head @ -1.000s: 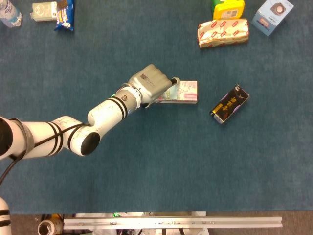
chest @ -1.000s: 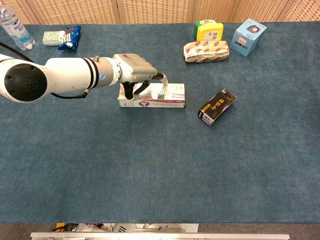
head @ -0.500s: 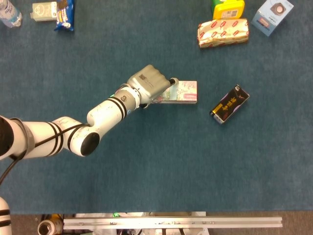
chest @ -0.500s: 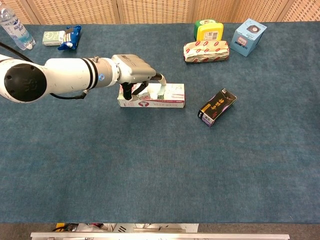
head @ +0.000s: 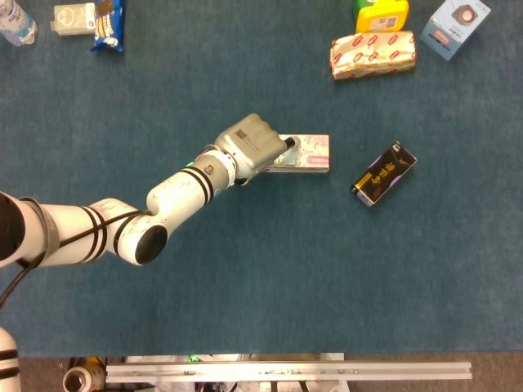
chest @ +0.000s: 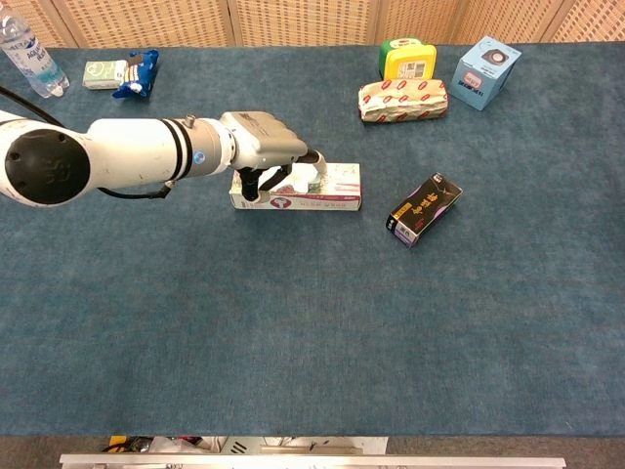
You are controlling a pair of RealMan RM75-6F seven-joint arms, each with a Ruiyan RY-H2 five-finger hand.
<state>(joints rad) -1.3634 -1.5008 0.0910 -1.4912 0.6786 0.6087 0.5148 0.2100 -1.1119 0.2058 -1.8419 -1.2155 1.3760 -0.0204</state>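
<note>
One tissue box (chest: 311, 189), long and flat, lying on the blue counter (chest: 312, 322) near its middle, left end under the left hand (chest: 264, 147). Fingers (chest: 256, 182) curled down over the box's near face and top, not gripping that end; in the head view the hand (head: 255, 142) covering the box's (head: 306, 153) left part. Compared with a second ago: hand shifted slightly toward the box's middle and set lower over it, forearm swung a little, box in the same spot. Just right of the box, apart from it, a black carton (chest: 423, 209) lying at an angle. Farther back, a red-and-white wrapped pack (chest: 403, 99), a yellow-green container (chest: 408, 60), a light blue box (chest: 485, 71). Far left corner: a water bottle (chest: 26, 57), a blue snack bag (chest: 135, 72). Right hand nowhere in either view.
</note>
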